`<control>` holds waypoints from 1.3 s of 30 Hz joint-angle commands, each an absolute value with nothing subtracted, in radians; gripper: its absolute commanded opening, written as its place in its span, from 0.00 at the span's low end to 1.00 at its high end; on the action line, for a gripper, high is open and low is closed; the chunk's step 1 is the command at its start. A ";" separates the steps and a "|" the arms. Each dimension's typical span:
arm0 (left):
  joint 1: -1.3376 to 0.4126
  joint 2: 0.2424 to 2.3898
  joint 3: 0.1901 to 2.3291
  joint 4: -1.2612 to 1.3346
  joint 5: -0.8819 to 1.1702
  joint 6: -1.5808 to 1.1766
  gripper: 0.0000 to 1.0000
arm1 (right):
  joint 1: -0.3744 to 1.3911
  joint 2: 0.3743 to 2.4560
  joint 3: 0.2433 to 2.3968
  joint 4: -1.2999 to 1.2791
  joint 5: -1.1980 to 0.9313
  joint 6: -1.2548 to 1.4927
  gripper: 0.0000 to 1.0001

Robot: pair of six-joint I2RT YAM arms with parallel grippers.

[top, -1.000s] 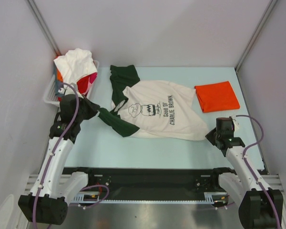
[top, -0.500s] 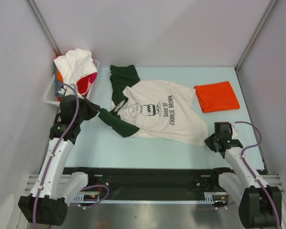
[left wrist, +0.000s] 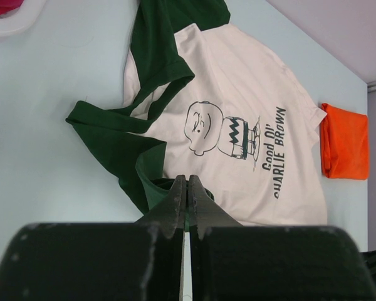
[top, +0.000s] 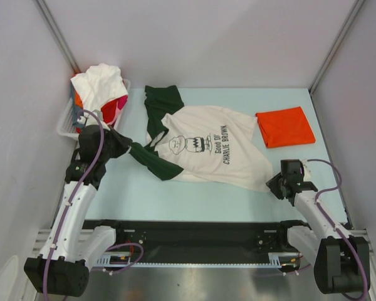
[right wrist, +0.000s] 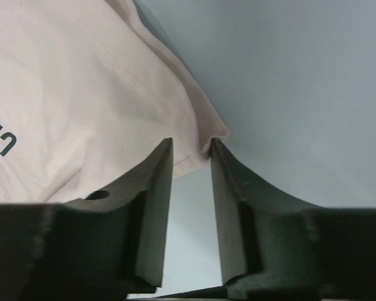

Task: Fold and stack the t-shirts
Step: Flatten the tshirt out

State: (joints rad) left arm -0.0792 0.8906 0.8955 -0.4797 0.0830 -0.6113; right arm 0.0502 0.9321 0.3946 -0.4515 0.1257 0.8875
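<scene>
A cream t-shirt with dark green sleeves point(top: 207, 147) lies spread on the pale table, its chest print facing up. My left gripper point(top: 124, 145) is shut on the near green sleeve point(left wrist: 151, 185), holding it out to the left. My right gripper point(top: 271, 183) is open, its fingertips point(right wrist: 165, 149) either side of the shirt's near right hem corner point(right wrist: 200, 153). A folded orange-red t-shirt point(top: 285, 126) lies at the back right. More shirts, white, red and pink point(top: 102, 91), are heaped in the basket.
A white slotted basket point(top: 67, 122) stands at the back left against the wall. Grey walls close in the left, right and back. A black rail point(top: 194, 232) runs along the near edge between the arm bases.
My right gripper has moved down and a little nearer, up to the shirt's near right corner. The left arm and the sleeve have not moved.
</scene>
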 commanded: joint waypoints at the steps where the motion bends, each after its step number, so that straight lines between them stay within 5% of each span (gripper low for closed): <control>1: -0.069 0.874 0.890 -0.437 0.092 -0.611 0.00 | 0.049 0.937 0.394 -0.451 0.163 0.897 0.39; 14: -0.069 0.876 0.876 -0.428 0.095 -0.615 0.00 | 0.048 1.012 0.353 -0.385 0.156 0.922 0.41; 19: -0.069 0.876 0.868 -0.422 0.090 -0.618 0.00 | 0.048 1.006 0.363 -0.385 0.161 0.927 0.05; 21: -0.069 0.879 0.868 -0.422 0.094 -0.620 0.00 | 0.048 1.000 0.377 -0.397 0.164 0.925 0.01; 39: -0.066 0.940 0.821 -0.302 0.069 -0.735 0.00 | 0.048 1.020 0.649 -0.322 0.037 0.870 0.00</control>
State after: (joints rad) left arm -0.0788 0.8993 0.8276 -0.4000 0.0814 -0.6659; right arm 0.0483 0.9810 0.5640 -0.4114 0.1074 0.8928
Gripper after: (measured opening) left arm 0.009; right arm 0.032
